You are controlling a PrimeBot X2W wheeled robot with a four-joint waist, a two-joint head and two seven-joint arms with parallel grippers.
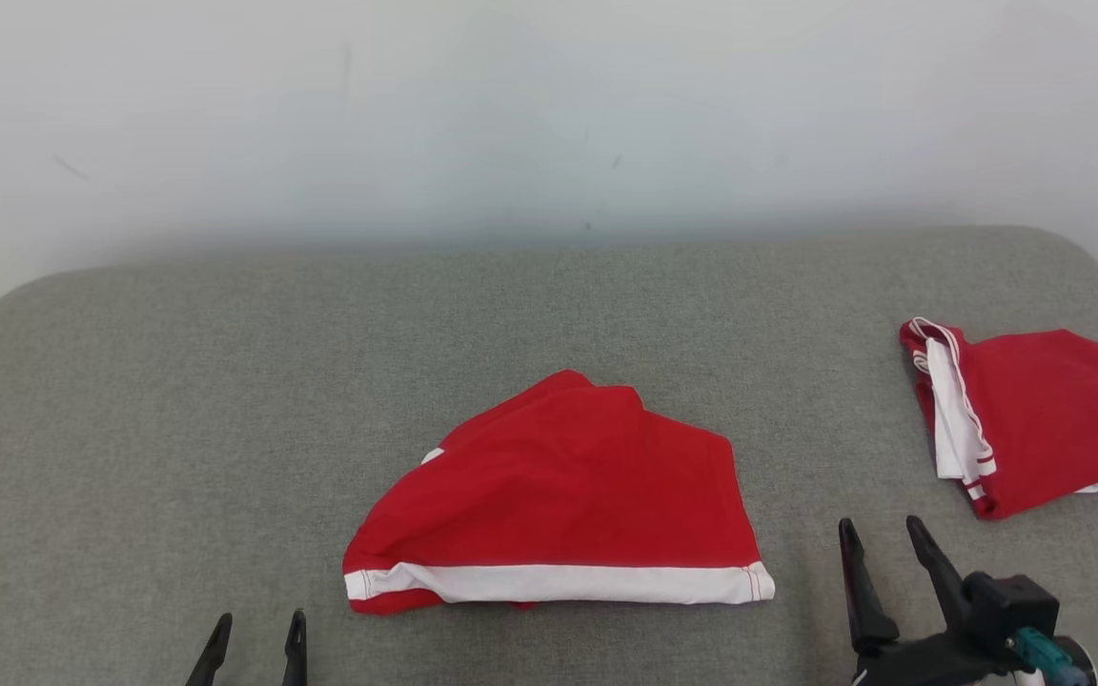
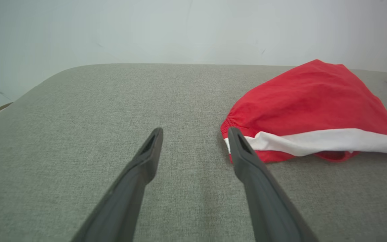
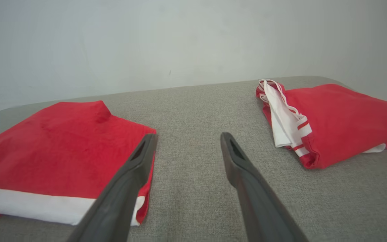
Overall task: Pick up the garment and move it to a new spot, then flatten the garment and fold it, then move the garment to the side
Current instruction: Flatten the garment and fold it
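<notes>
The garment is red with a white band along its near edge, and it lies folded in the middle of the grey cushion. My left gripper stands open just off the garment's near left corner, with nothing between its fingers. In the left wrist view the left gripper has its right finger close beside the garment. My right gripper is open and empty, off the garment's near right corner. From the right wrist, the right gripper hovers over bare cushion beside the garment.
A second red garment with white striped trim lies bunched at the cushion's right edge, also seen from the right wrist. A pale wall rises behind the cushion. Bare grey fabric spreads to the left of the garment.
</notes>
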